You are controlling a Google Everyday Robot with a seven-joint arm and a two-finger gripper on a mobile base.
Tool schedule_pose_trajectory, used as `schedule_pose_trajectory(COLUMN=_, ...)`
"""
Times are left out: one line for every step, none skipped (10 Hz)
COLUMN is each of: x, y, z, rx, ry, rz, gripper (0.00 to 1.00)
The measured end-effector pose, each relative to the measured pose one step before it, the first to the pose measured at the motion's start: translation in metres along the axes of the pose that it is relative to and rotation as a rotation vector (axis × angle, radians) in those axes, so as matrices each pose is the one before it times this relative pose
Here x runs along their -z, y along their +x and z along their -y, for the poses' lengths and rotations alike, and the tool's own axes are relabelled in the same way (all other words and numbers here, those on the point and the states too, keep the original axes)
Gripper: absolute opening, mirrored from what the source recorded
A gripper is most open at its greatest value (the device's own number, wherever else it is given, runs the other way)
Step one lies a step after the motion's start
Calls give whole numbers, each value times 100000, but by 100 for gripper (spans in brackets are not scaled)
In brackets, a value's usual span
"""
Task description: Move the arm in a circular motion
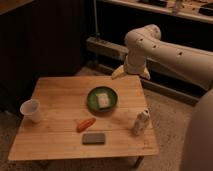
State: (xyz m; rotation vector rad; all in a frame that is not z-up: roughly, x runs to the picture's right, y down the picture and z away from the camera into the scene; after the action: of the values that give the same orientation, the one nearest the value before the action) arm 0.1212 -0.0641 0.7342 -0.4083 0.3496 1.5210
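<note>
The cream-white arm with small dark holes reaches in from the right. Its rounded elbow joint is at the top and the wrist points down. The gripper hangs above the far edge of the wooden table, behind the green plate. Its two pale fingers are spread apart and hold nothing.
The green plate carries a pale block. A white cup stands at the table's left. An orange carrot-like piece and a grey block lie near the front. A white bottle stands at the right. Dark shelving stands behind.
</note>
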Motion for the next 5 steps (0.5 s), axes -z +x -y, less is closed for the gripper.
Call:
schedule_pose_trajectory(x=-235, y=-1165, z=-1074, rx=866, ry=775, rz=592, gripper=100)
schedule_pose_trajectory(x=-175, y=-773, z=-842, rx=716, ry=533, rz=304, gripper=100)
schedule_pose_trajectory(x=-306, y=-1305, z=-1038, rx=215, ry=170, rz=703, gripper=100)
schedule_pose_trajectory(x=-336, y=-1648, z=-958, rx=-731, ry=-218, rz=933, gripper=100)
schedule_pose_trajectory(x=-332, y=-1326, z=-678, rx=-721, ry=-229, rz=633, gripper=100)
